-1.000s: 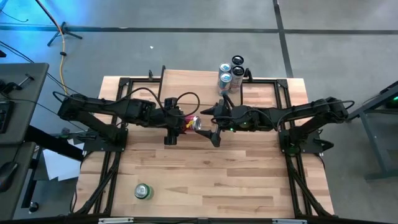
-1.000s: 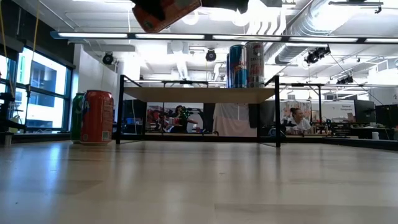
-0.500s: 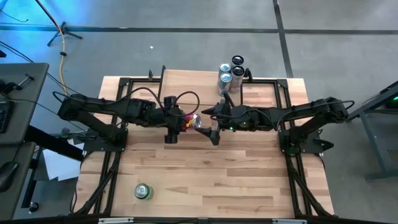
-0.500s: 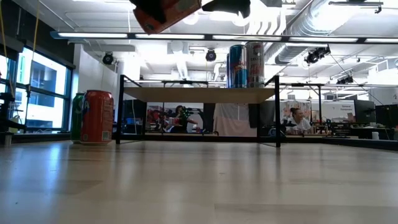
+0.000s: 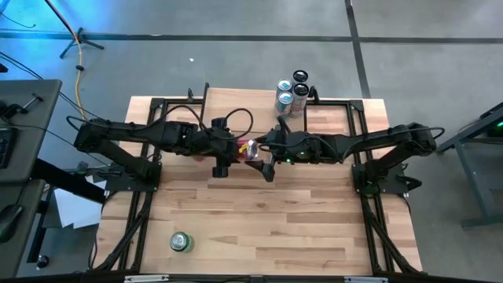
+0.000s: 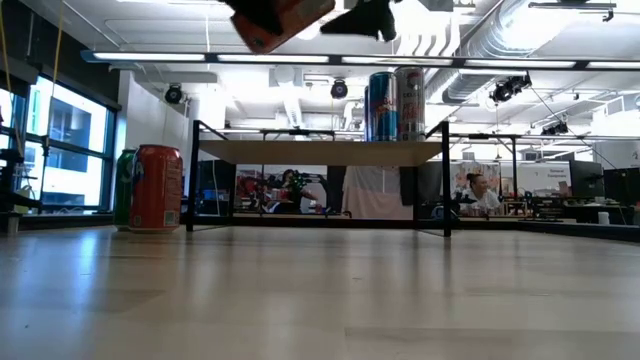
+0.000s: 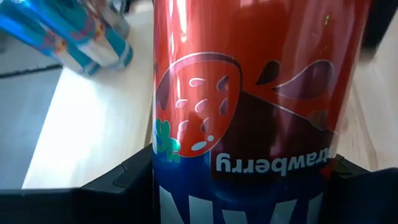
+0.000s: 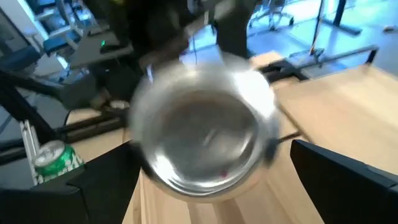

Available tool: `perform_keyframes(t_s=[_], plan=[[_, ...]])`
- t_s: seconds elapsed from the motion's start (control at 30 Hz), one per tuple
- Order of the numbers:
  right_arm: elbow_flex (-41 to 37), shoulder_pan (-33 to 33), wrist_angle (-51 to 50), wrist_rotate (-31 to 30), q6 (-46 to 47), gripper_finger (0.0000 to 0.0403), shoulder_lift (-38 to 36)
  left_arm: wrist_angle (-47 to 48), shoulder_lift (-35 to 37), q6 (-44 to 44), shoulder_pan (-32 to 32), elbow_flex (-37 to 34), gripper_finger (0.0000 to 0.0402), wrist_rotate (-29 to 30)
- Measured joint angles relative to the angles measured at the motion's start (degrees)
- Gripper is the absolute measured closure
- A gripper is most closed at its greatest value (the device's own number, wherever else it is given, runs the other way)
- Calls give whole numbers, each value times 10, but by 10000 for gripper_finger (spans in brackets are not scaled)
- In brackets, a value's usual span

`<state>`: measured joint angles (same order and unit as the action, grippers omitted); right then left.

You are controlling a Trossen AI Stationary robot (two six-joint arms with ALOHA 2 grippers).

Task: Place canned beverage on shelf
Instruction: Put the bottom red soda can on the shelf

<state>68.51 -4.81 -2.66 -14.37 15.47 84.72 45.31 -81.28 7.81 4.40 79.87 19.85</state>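
A: Where's the red strawberry can (image 7: pixel 249 106)?

B: In the air over the middle of the table (image 5: pixel 259 228), lying on its side, with the left gripper (image 5: pixel 228 149) clamped on its body. In the low view it hangs tilted at the top edge, higher than the shelf (image 6: pixel 320 151).

A: And the right gripper (image 5: pixel 263 157)?

B: At the can's 3 o'clock in the high view, jaws spread wide. Its wrist camera looks straight at the can's silver end, which sits between the two fingers (image 8: pixel 339 171); I cannot tell whether they touch it.

A: The shelf?

B: At 12 to 1 o'clock from the can, at the table's far edge. Four tall cans (image 5: pixel 292 90) stand on its right end.

A: Anything else?

B: A green can (image 5: pixel 181 242) stands on the tabletop at 7 o'clock, well apart. The low view shows a red can (image 6: pixel 158 188) standing beside the green one.
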Motion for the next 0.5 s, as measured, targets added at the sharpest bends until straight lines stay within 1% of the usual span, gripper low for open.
perform_keyframes(t_s=[0.1,0.3,0.4,0.5], plan=[[0,3,3,13,6,9,11,1,0,4,-3,1,161,-1],[0,6,20,10,11,9,14,8,0,8,-6,0,160,-3],[0,7,52,10,9,9,14,7,0,8,-8,0,159,-9],[0,7,83,10,-13,9,14,7,0,9,-12,0,159,-23]])
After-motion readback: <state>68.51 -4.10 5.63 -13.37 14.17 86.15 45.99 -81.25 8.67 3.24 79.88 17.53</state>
